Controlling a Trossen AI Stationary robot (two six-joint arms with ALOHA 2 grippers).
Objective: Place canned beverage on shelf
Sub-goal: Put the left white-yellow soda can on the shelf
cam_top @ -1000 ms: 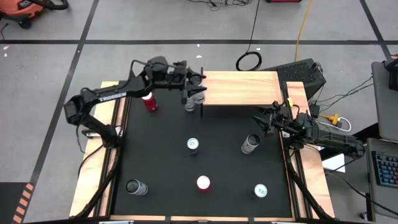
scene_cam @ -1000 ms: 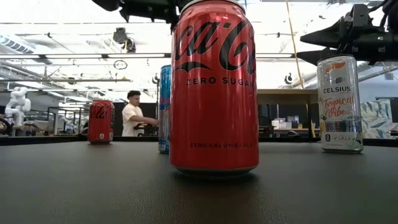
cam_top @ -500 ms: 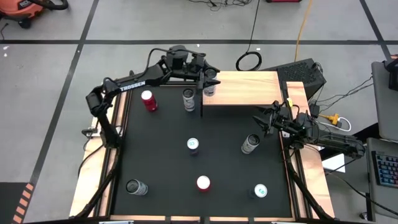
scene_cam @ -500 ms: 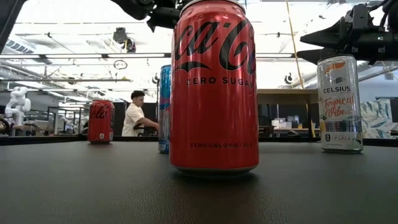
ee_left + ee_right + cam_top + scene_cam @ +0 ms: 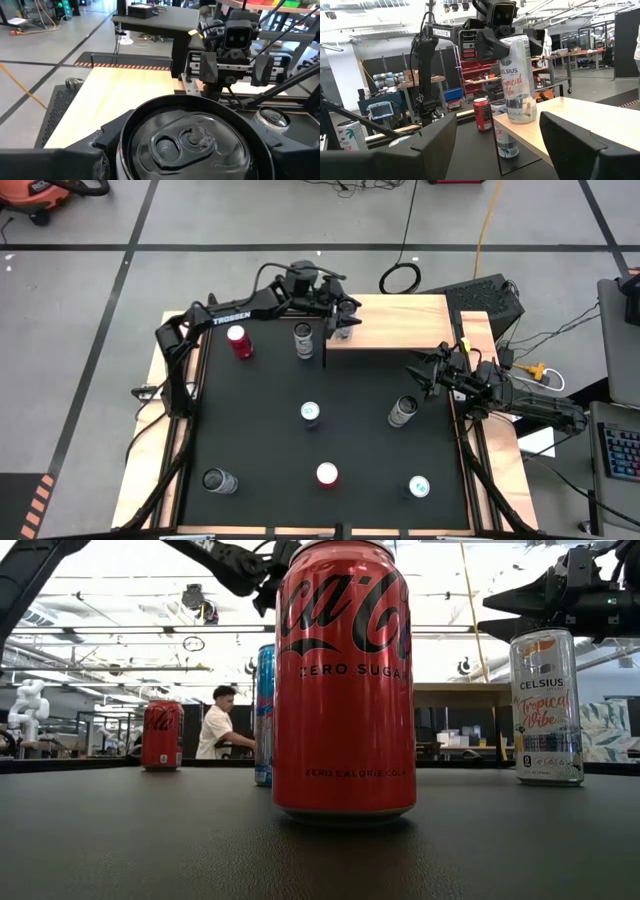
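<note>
Your left gripper point(image 5: 343, 320) sits over the shelf point(image 5: 400, 320) at its near-left corner, jaws clasping the Celsius can point(image 5: 520, 80), which stands on the board. Right gripper point(image 5: 425, 375) waits right, jaws apart.

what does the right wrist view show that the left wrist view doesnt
Only the right wrist view shows the held can side-on with its Celsius label, its base resting on the shelf, a red can and another can on the table beside the shelf's edge.

Only the left wrist view shows the held can's top with its pull tab, and the right arm facing it.

Both show the left gripper around that can, with the pale-wood shelf under it.
</note>
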